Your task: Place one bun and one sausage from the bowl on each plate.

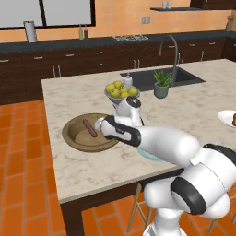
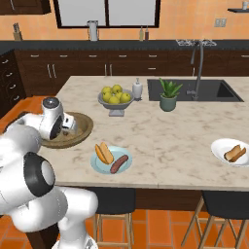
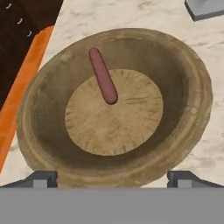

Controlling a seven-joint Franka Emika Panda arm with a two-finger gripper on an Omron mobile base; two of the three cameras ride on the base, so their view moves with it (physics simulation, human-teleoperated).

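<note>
One sausage (image 3: 103, 82) lies in the bowl (image 3: 188, 83) near the island's (image 1: 83, 161) left edge, its long axis running from the flat middle up the sloping wall toward the rim. The gripper (image 3: 112, 177) hangs over the bowl with its jaws spread wide, holding nothing. Two plates are on the island: the blue plate (image 2: 99, 168) by the front edge carries one bun (image 2: 104, 152) and one sausage, and the white plate (image 2: 219, 146) toward the right edge carries food too.
</note>
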